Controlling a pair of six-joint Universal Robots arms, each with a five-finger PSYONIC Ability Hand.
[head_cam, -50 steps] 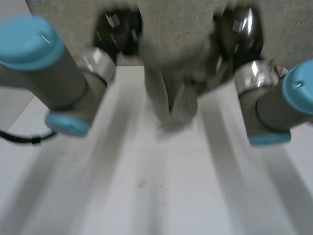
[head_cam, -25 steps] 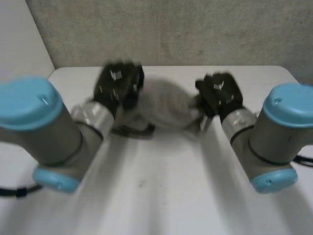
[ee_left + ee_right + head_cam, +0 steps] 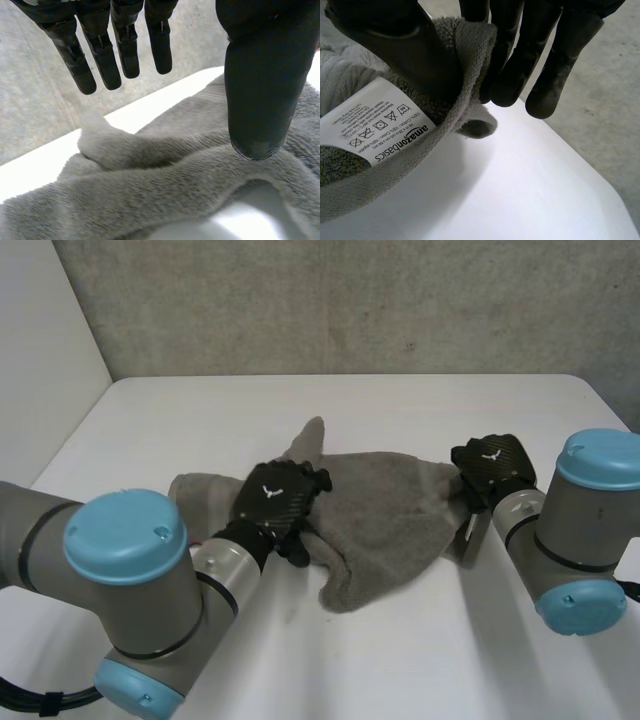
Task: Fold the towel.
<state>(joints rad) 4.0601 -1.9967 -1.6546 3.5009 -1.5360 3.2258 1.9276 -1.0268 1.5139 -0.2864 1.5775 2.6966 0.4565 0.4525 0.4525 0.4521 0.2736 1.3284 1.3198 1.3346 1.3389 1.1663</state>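
Note:
A grey towel [image 3: 385, 510] lies crumpled in the middle of the white table [image 3: 200, 420]. My left hand [image 3: 275, 500] hovers over its left part, open, fingers [image 3: 105, 55] straight and thumb [image 3: 260, 85] apart above the towel [image 3: 150, 185], holding nothing. My right hand [image 3: 492, 468] is at the towel's right end. Its thumb [image 3: 400, 45] and fingers [image 3: 520, 55] pinch the towel's edge [image 3: 465, 75] beside the white care label [image 3: 385, 125], lifting that edge off the table.
A grey wall [image 3: 350, 300] rises behind the table's far edge. Bare table lies in front of the towel and along the far side. My two arms [image 3: 130, 580] reach in from the near corners.
Both hands came down from high with the towel, which now lies on the table. My left hand has let go and opened. My right hand still pinches its end.

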